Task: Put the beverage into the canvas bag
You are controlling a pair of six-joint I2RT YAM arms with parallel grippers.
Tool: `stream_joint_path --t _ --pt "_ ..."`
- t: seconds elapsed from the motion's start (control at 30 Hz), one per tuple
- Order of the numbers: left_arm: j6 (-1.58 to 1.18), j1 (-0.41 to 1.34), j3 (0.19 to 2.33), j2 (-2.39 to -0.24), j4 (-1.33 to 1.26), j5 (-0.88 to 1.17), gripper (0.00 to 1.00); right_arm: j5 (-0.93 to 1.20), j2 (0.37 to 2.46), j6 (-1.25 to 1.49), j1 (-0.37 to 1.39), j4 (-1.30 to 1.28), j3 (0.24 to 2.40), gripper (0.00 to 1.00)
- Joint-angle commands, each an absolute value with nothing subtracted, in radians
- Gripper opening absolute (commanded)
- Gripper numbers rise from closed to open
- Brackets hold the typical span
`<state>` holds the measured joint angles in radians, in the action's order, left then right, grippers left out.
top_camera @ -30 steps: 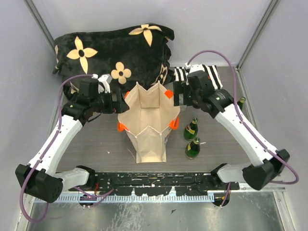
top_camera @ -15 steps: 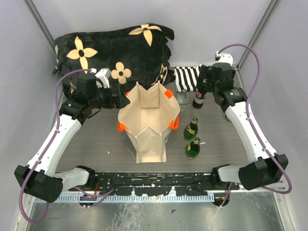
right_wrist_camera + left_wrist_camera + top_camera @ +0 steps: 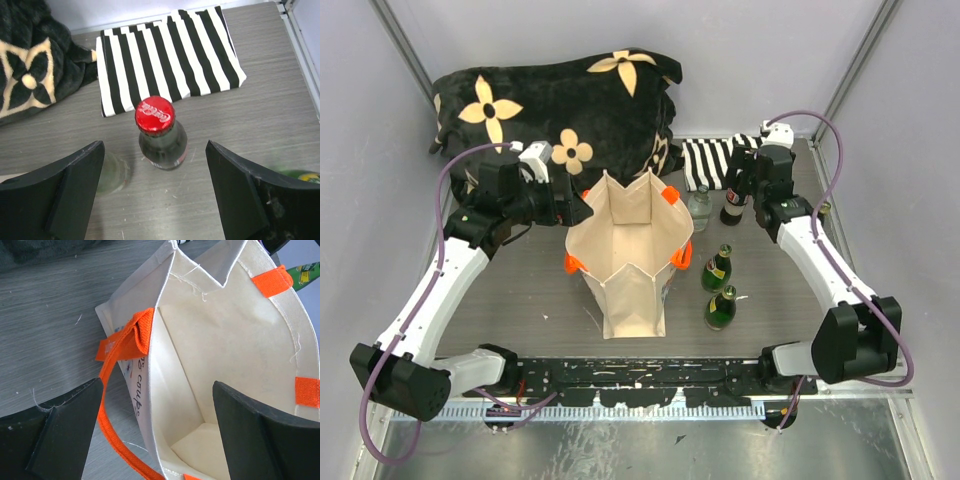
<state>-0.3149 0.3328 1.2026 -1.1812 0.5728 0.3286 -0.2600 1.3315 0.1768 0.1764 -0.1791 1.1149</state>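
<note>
Red-capped cola bottle (image 3: 155, 116) now stands centred under the right gripper (image 3: 155, 150). 1 second ago that gripper hung at the right rim of the canvas bag (image 3: 632, 300); it has since swung a short way out to the bottle. Its 2 fingers stand wide apart on either side of the bottle, touching nothing and holding nothing. The bottle is upright, just in front of the striped cloth (image 3: 165, 55), with a clear bottle (image 3: 699, 208) just beside it toward the bag.

Left gripper (image 3: 157, 390): no real shift over the same second. It stays at the bag's left rim with fingers spread wide. The left wall and an orange handle (image 3: 122, 342) lie between them, not pinched.

Bag upright, mouth open, nothing inside that we can see.

Our reading: the right arm has left the bag and the pick has begun. We judge that a descent and a close on the bottle's neck come next, while the left arm minds the mouth.
</note>
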Motion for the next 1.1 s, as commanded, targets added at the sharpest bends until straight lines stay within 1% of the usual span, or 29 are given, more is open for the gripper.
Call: stream_joint_path --t 0.0,0.27,0.43,0.77,0.83,0.9,1.03,1.07 --pt "-0.307 0.334 1.194 -1.175 0.528 0.366 0.98 -0.236 1.364 0.164 0.172 0.046 1.082 0.86" --pt "-0.303 0.333 1.179 -1.158 0.532 0.369 0.98 -0.266 1.407 0.151 0.171 0.217 1.002 0.80" --pt "-0.298 0.333 1.161 -1.143 0.545 0.365 0.98 -0.296 1.432 0.130 0.171 0.311 0.973 0.73" --pt "-0.283 0.331 1.152 -1.130 0.555 0.356 0.98 -0.298 1.488 0.153 0.168 0.314 0.966 0.65" --pt "-0.281 0.331 1.148 -1.125 0.555 0.353 0.98 -0.300 1.488 0.156 0.167 0.314 0.956 0.58" --pt "-0.279 0.331 1.144 -1.121 0.559 0.354 0.98 -0.307 1.486 0.159 0.166 0.314 0.947 0.46" --pt "-0.276 0.330 1.138 -1.116 0.564 0.354 0.98 -0.318 1.472 0.157 0.164 0.323 0.930 0.09" --pt "-0.276 0.330 1.137 -1.114 0.567 0.353 0.98 -0.319 1.467 0.157 0.163 0.320 0.927 0.02"
